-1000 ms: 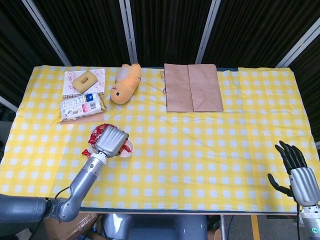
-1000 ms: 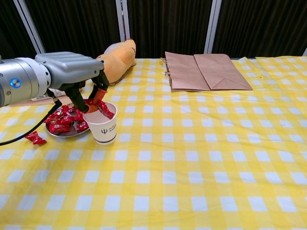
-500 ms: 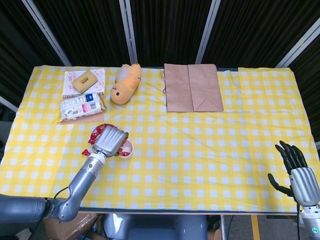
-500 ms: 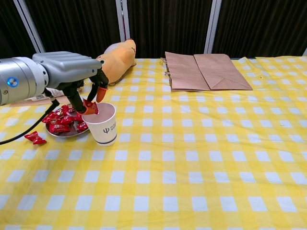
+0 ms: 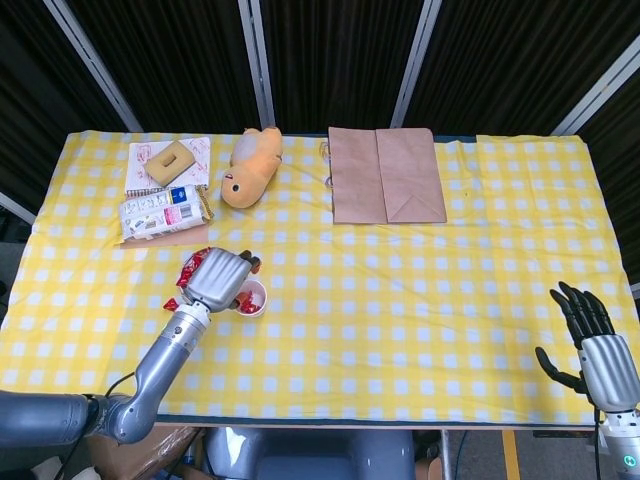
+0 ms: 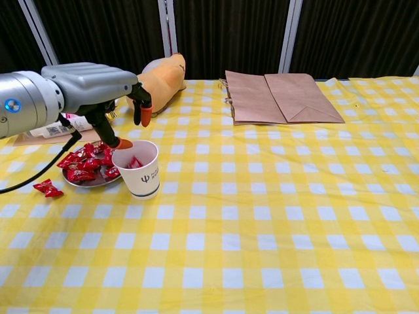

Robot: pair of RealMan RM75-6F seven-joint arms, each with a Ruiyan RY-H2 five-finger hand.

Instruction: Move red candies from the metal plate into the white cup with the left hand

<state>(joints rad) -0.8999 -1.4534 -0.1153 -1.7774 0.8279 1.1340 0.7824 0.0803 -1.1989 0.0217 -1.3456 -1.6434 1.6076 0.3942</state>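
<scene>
A white cup (image 6: 139,168) stands on the yellow checked cloth, with red candy (image 6: 134,162) showing inside it; the head view shows the cup (image 5: 249,297) too. Just left of it lies the metal plate (image 6: 90,182) piled with red candies (image 6: 82,165). My left hand (image 6: 98,89) hovers above the plate and the cup's left rim, fingers apart, holding nothing; in the head view that hand (image 5: 216,277) covers most of the plate. My right hand (image 5: 592,345) is held open above the table's near right corner, far from the cup.
One stray red candy (image 6: 48,188) lies on the cloth left of the plate. A plush toy (image 5: 250,166), a flat brown paper bag (image 5: 386,175) and snack packets (image 5: 160,211) lie along the far side.
My left hand has let a red candy fall into the cup, spread its fingers and lifted up and back toward the plate. The right hand stays still.
</scene>
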